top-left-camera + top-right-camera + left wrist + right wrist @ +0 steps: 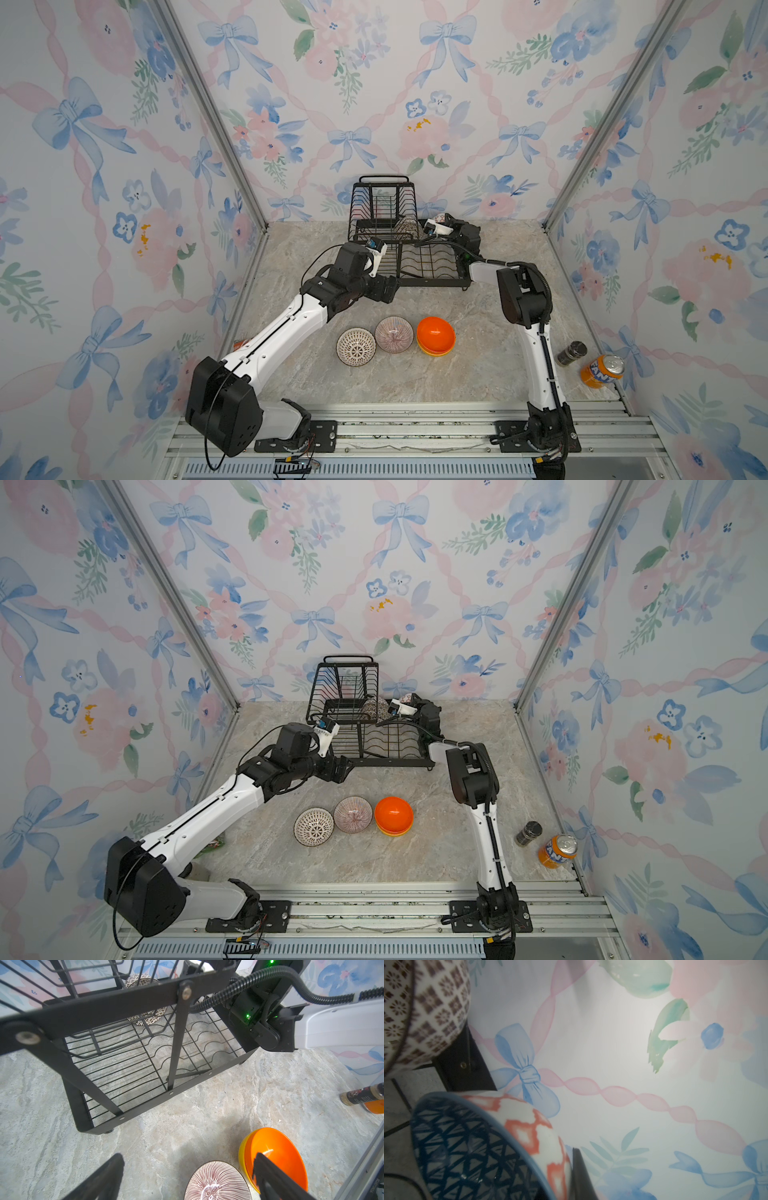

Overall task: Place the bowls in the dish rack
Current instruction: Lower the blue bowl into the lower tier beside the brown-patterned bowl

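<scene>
Right fingers [580, 1174]: closed narrow on the rim of the blue bowl [467, 1157], with one finger against its red-patterned outer wall.
Blue bowl: tilted on edge at the far right corner of the dish rack [432, 283], near the mosaic bowl [409, 227], which stands on edge inside the rack.
Rack long axis: side to side in both top views.
Right arm: elbow raised, forearm reaching over the rack's right end.
Left fingers [104, 1178]: wide apart and empty, above the surface [415, 386].
Left arm: forearm extended, wrist bent rightward at the rack's near left corner.
Row on the surface: lattice bowl [356, 347], striped bowl [394, 334] and orange bowl [435, 332], the last nested in the yellow bowl [436, 352]; openings up.
</scene>
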`<state>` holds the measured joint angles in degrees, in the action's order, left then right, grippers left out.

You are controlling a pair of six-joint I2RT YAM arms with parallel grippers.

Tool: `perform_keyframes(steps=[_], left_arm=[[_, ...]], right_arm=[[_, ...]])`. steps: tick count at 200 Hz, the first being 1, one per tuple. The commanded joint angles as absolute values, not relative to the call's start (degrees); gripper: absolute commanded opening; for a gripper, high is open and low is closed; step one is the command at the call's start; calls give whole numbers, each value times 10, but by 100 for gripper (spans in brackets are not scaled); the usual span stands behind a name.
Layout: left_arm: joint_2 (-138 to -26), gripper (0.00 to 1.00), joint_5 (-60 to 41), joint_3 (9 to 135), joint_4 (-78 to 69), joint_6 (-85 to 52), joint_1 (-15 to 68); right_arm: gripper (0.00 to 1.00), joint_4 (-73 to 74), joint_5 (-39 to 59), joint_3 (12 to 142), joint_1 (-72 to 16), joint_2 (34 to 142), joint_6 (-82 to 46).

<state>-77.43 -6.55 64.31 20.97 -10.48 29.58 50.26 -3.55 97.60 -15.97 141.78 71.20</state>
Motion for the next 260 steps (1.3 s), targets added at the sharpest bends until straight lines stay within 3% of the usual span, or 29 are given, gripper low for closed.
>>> perform_keyframes(steps=[1, 201, 260], left_arm=[[-772, 98, -76, 646, 219, -93, 290], [-769, 98, -79, 635, 218, -93, 289], [-765, 98, -78, 628, 218, -94, 289]], right_arm=[[0, 526, -24, 1002, -164, 1430, 715], [0, 514, -14, 973, -156, 1415, 688], [11, 494, -11, 974, -156, 1404, 671]])
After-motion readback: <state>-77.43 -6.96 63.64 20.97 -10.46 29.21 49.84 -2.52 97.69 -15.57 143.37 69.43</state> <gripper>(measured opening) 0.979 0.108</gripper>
